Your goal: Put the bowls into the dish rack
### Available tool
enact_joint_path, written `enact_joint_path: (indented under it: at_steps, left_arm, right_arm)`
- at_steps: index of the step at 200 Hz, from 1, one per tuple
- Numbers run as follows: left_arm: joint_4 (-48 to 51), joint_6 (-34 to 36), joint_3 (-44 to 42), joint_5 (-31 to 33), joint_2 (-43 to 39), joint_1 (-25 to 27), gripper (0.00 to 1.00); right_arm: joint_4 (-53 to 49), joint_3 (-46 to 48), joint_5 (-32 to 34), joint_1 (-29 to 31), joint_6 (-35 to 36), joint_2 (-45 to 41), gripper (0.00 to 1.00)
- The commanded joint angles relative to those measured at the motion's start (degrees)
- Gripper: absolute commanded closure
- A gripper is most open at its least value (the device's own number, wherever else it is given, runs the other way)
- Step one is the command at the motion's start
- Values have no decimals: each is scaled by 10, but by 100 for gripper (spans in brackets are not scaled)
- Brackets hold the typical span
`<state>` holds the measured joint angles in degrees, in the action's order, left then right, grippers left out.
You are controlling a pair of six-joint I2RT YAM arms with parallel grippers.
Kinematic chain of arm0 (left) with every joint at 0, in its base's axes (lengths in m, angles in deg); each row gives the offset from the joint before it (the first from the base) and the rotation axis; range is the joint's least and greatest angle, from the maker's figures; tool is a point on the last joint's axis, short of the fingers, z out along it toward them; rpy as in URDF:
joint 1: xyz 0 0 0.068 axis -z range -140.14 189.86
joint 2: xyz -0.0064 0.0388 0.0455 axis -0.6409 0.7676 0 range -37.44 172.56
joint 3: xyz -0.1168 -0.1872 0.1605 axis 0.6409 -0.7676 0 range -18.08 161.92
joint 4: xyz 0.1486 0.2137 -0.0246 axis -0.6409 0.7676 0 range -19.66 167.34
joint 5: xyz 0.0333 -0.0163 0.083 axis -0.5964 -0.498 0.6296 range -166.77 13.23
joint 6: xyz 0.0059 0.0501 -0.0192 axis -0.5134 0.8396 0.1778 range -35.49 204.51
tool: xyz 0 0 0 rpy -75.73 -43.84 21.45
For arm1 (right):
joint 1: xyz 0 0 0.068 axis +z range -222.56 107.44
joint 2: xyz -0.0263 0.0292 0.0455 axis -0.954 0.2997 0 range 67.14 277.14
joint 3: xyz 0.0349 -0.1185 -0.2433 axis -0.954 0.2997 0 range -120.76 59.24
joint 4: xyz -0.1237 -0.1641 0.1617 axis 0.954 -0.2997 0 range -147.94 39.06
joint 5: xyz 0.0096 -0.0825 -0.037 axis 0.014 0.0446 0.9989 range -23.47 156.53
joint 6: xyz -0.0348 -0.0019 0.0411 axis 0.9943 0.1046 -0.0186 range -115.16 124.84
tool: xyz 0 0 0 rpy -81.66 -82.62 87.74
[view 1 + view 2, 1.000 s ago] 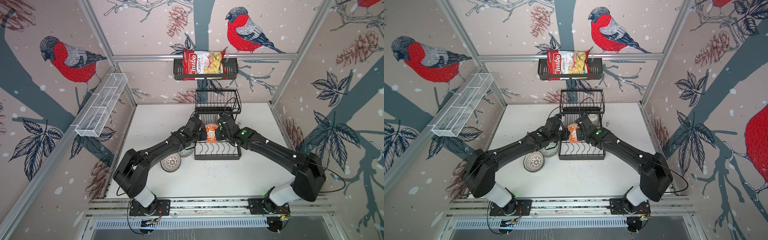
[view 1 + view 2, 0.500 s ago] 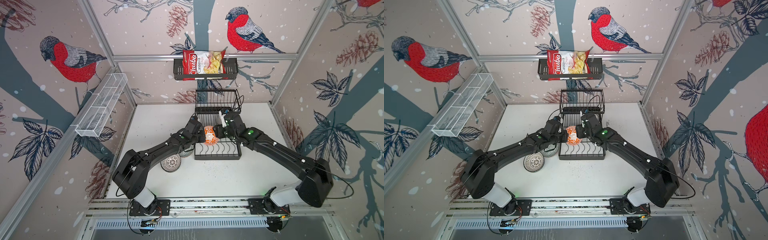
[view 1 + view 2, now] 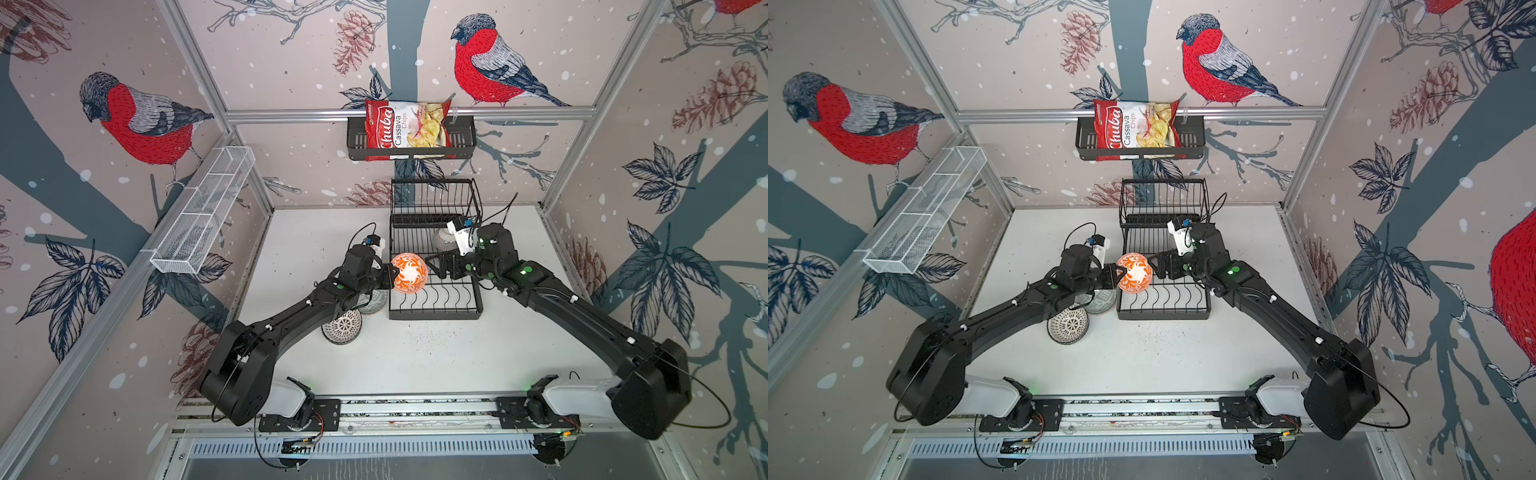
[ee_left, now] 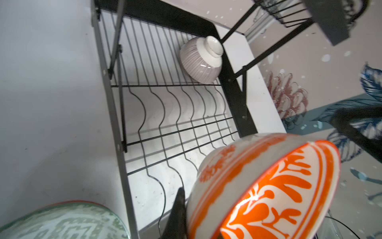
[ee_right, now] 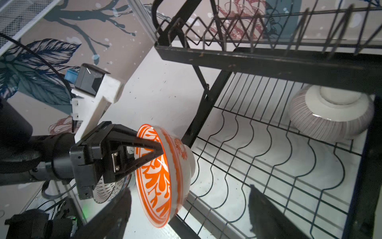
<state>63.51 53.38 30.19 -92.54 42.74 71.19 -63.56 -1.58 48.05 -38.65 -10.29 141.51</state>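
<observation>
Orange floral bowl [image 5: 163, 175] on edge, mouth toward rim-pinching left gripper [image 5: 161, 154]; right gripper [image 3: 441, 266] wide.

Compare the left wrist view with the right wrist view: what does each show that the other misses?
Left wrist only: the grey-green patterned ceramic bowl beside the black wire dish rack. Right wrist only: the black-and-white dotted ceramic bowl, and the left tool seen whole, shut on the rim of the orange floral ceramic bowl. Both: that orange bowl held tilted at the rack's edge, and the pink-lined ceramic bowl upside down in its lower tier.
</observation>
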Motion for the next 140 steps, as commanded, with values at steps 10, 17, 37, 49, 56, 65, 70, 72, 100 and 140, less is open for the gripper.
enact_joint_path:
  at_steps: [10,17,37,49,56,65,70,72,100,140]
  left_arm:
    - [-96,19,-1,-78,-11,-7,100]
    - [-105,19,-2,-93,-10,-11,100]
    - [-135,13,-7,-138,-7,-23,100]
    - [-154,7,-11,-164,-4,-30,100]
    - [-166,3,-14,-175,-3,-33,100]
    - [-183,-2,-18,-192,0,-37,100]
    - [-193,-6,-20,-200,0,-39,100]
    - [-198,-8,-22,-204,1,-41,100]
    - [-273,-44,-40,-252,9,-52,100]
    - [-317,-65,-42,-286,16,-56,100]
  right_arm:
    - [46,8,-79,-9,9,-10,7]
    - [49,10,-85,-12,7,-12,6]
    - [60,15,-104,-19,4,-19,3]
    - [66,18,-114,-22,4,-23,2]
    - [70,20,-120,-22,3,-23,1]
    - [73,20,-127,-23,3,-23,1]
    - [74,20,-131,-22,3,-23,1]
    - [74,21,-133,-23,3,-23,1]
    - [84,25,-159,-22,1,-22,1]
    - [96,31,-190,-22,-2,-21,1]
